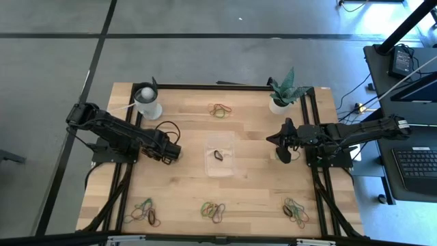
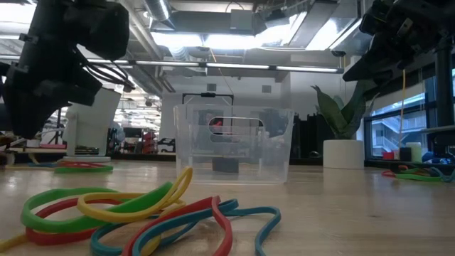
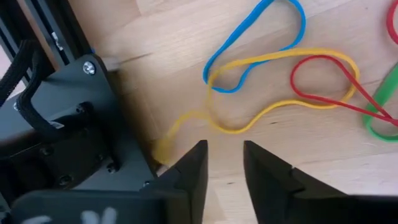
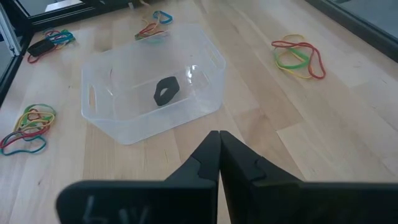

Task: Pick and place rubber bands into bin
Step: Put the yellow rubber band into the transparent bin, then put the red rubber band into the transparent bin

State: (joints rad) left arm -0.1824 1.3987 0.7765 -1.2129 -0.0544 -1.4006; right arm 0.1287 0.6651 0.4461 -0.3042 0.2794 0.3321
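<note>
My left claw (image 3: pixel 224 163) hangs over the table's (image 1: pixel 184 188) left half, fingers apart, nothing between them, with blue, yellow and red rubber bands (image 3: pixel 280 81) just ahead on the wood. My right claw (image 4: pixel 219 155) is pinched together, empty, by the right edge. The bin (image 1: pixel 220 155) sits mid-table with one dark band (image 4: pixel 165 91) inside.

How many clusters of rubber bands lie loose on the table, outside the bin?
6: one near the far edge, three along the near edge at left, middle and right, and one under each claw. Others may be hidden under the arms.
</note>
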